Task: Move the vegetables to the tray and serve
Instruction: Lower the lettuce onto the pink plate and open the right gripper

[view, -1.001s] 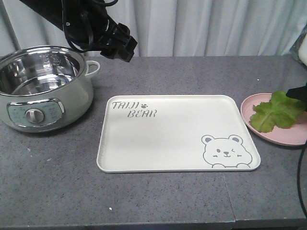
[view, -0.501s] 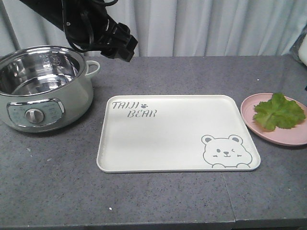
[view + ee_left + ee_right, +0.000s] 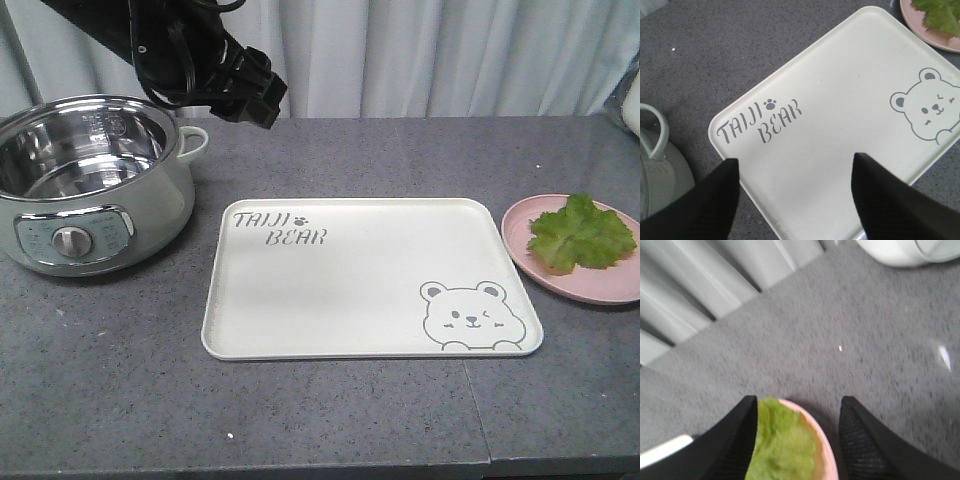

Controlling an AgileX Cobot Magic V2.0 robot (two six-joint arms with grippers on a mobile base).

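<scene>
The green lettuce leaf point(image 3: 580, 234) lies on the round pink plate point(image 3: 520, 236) at the right. The cream "TAIJI BEAR" tray point(image 3: 370, 285) lies flat in the middle of the counter with nothing on it. My left gripper point(image 3: 255, 98) hangs high at the back left. In the left wrist view it point(image 3: 795, 162) is open and empty above the tray's point(image 3: 840, 115) lettered end. My right gripper point(image 3: 799, 400) is open and empty above the lettuce point(image 3: 782, 445) and the plate's rim point(image 3: 826, 452). It is out of the front view.
A pale green electric pot point(image 3: 85, 185) with a steel bowl stands at the left, its handle point(image 3: 655, 132) beside the tray's corner. A grey curtain point(image 3: 450, 55) hangs behind the counter. A white object point(image 3: 900, 250) sits beyond the plate in the right wrist view.
A few seconds ago my right gripper was at the front view's right edge on the lettuce, with the leaf stretched out. It has since drawn out of that view, and the leaf lies bunched on the plate.
</scene>
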